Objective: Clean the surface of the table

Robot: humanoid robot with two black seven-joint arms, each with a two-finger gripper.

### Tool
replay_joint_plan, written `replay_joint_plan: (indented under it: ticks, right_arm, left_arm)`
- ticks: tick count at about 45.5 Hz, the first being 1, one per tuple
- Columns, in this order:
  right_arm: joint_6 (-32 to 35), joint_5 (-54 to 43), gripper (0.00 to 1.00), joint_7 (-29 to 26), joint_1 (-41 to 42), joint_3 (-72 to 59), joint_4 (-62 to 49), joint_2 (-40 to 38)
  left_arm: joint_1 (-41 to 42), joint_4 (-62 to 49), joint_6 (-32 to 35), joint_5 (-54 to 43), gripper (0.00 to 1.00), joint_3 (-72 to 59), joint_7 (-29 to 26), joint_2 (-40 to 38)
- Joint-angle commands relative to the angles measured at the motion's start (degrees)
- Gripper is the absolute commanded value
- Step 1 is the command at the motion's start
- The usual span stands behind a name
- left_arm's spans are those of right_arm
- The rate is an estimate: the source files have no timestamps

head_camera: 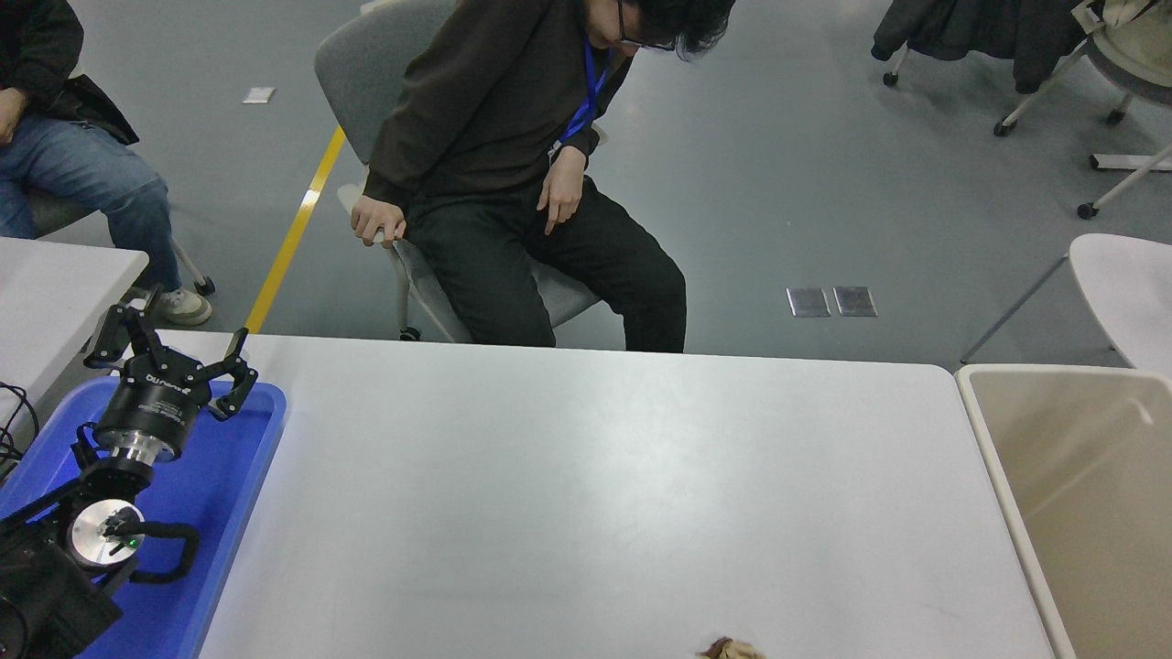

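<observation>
The white-grey table surface (595,494) fills the middle of the head view. A small crumpled brownish scrap (728,650) lies on it at the bottom edge of the picture, partly cut off. My left gripper (169,348) is parked at the lower left above a blue tray (233,476), its fingers spread open with nothing between them. No part of my right arm or its gripper shows in the picture.
A beige bin (1080,494) stands against the table's right end. A person in dark clothes (513,174) sits on a grey chair just beyond the far edge. Another seated person (64,156) and a smaller white table (55,293) are at the left.
</observation>
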Motion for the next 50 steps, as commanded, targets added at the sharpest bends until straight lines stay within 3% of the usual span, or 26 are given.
replay_joint_plan:
  ticks: [1, 16, 30, 50]
  right_arm:
    - [-5.90, -5.69, 0.99, 0.17, -3.14, 6.77, 11.01, 3.84]
    - [-13.99, -20.90, 0.99, -0.79, -5.69, 18.55, 14.44, 12.10]
    - [-18.56, -23.98, 0.99, -1.14, -5.34, 19.79, 15.06, 17.12]
    - [-17.33, -23.10, 0.99, -0.79, -4.37, 18.73, 15.32, 18.52]
  left_arm:
    - [0.00, -0.01, 0.00, 0.00, 1.00, 0.00, 0.01, 0.00]
    - [0.00, 0.08, 0.00, 0.00, 1.00, 0.00, 0.01, 0.00]
    - [0.00, -0.01, 0.00, 0.00, 1.00, 0.00, 0.01, 0.00]
    - [0.00, -0.01, 0.00, 0.00, 1.00, 0.00, 0.01, 0.00]
